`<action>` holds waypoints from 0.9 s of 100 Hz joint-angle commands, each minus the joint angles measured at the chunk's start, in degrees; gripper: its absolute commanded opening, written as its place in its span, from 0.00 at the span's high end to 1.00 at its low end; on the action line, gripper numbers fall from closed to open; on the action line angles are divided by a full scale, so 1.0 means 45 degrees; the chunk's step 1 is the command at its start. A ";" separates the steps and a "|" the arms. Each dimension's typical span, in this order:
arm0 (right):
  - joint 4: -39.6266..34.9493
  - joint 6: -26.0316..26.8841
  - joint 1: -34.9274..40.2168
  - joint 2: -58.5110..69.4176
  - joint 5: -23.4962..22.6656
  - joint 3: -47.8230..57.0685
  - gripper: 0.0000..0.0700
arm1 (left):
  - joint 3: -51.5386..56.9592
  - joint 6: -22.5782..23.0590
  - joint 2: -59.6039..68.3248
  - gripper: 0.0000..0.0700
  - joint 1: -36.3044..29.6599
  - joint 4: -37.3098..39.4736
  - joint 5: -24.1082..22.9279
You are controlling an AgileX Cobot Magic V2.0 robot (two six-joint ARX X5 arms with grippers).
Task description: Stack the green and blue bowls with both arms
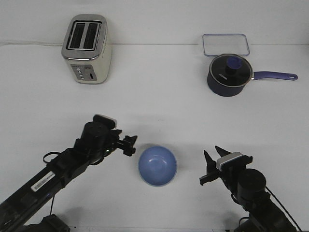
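Observation:
A light periwinkle blue bowl (157,166) sits upright on the white table, low in the middle, between my two arms. No pale green bowl shows; I cannot tell whether one lies under the blue bowl. My left gripper (130,145) is just left of the blue bowl's rim, pointing at it. Its fingers stand wide apart and hold nothing. My right gripper (212,152) is to the right of the bowl, a clear gap away. Its fingers point up and away from me, open and empty.
A cream and silver toaster (87,48) stands at the back left. A dark blue lidded saucepan (230,74) with a long handle stands at the back right, with a clear rectangular lid or tray (225,44) behind it.

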 commanded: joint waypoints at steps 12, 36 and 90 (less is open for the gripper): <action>0.0296 -0.0151 0.0087 0.0044 0.0306 0.0117 0.60 | 0.0214 0.2123 -0.1962 0.37 0.0923 0.0092 -0.2239; 0.0729 -0.0121 0.0087 -0.0452 0.0622 0.0117 1.00 | 0.0199 0.3177 -0.4109 0.98 0.2492 -0.0748 -0.2929; 0.1185 -0.0466 0.0087 -0.5620 0.2584 -0.0845 1.00 | -0.5940 0.3570 -1.1400 0.98 0.4371 0.3036 -0.3293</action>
